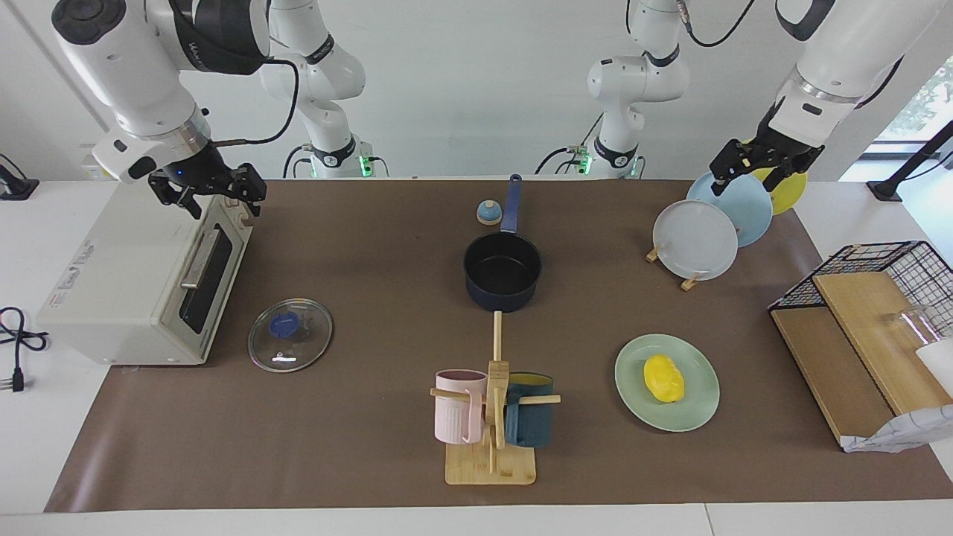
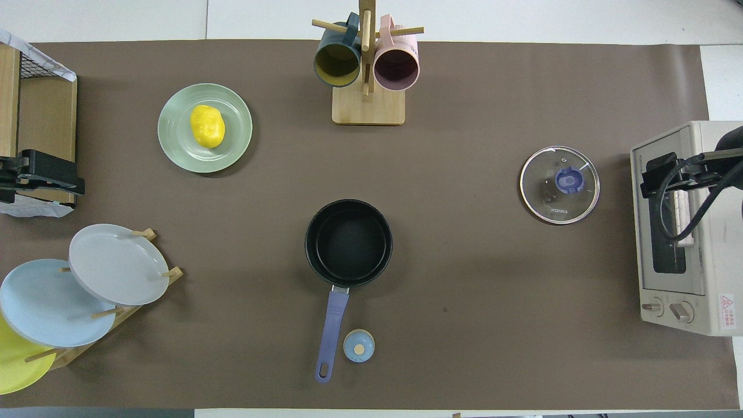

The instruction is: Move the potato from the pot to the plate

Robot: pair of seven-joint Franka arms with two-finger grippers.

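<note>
The yellow potato [image 1: 663, 377] lies on the mint-green plate [image 1: 697, 404], toward the left arm's end of the table; it also shows in the overhead view [image 2: 207, 126] on the plate [image 2: 174, 139]. The navy pot [image 1: 502, 272] stands empty in the middle of the table, its handle pointing toward the robots; the overhead view [image 2: 348, 242] shows its black inside bare. My left gripper [image 1: 747, 177] is open and empty, up near the plate rack [image 2: 58, 177]. My right gripper [image 1: 220, 199] is open and empty over the toaster oven [image 2: 659, 174].
The glass lid [image 1: 290, 334] lies in front of the toaster oven [image 1: 126, 290]. A mug tree [image 1: 492, 406] stands farther from the robots than the pot. A plate rack [image 1: 703, 238], a small blue knob [image 1: 488, 213] and a wire-and-wood rack [image 1: 864, 335] are also here.
</note>
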